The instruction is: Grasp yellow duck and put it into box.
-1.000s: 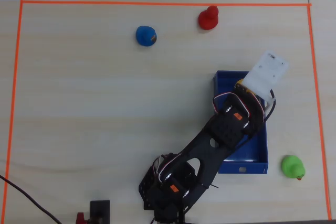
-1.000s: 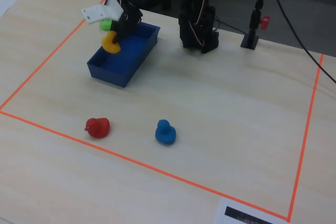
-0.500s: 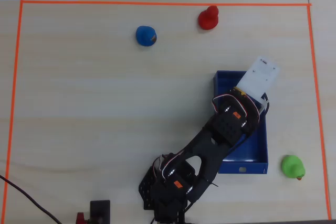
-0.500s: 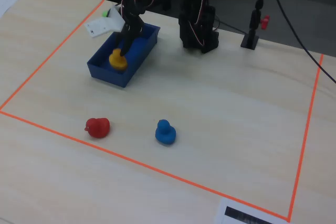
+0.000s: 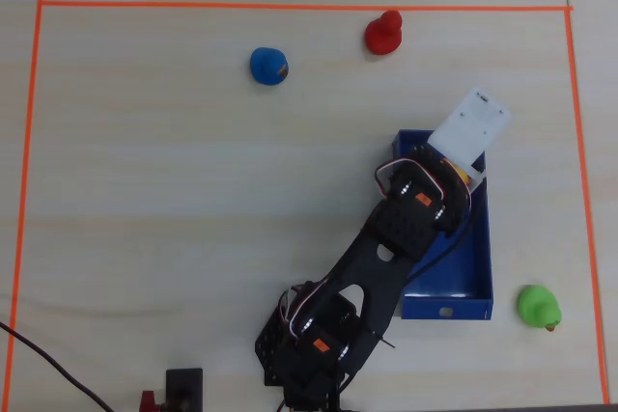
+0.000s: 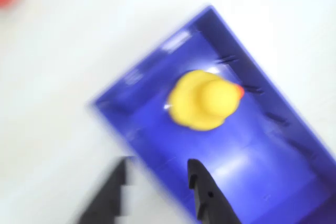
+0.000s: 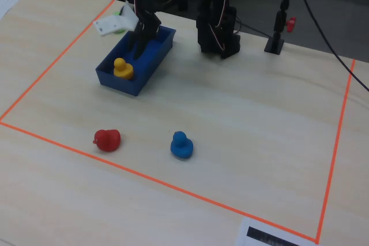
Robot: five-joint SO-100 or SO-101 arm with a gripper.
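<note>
The duck (image 6: 205,99) sits inside the box (image 6: 273,145), near its far end, upright on the floor with its beak toward 3 o'clock in the wrist view. The gripper (image 6: 157,182) hangs at 6 o'clock from it, fingers spread and holding nothing, well clear of the toy. Both fingers are over the box's interior. The placing looks done, so the coming move is probably a lift straight away from the box; the box's walls are the only thing to catch.

In the fixed view the duck (image 7: 121,68) lies at 7 o'clock from the gripper (image 7: 140,47). A red duck (image 7: 107,140) and a blue duck (image 7: 181,145) stand well apart on the table, and a green duck (image 5: 538,306) sits just beside the box's other end in the overhead view. None obstructs.
</note>
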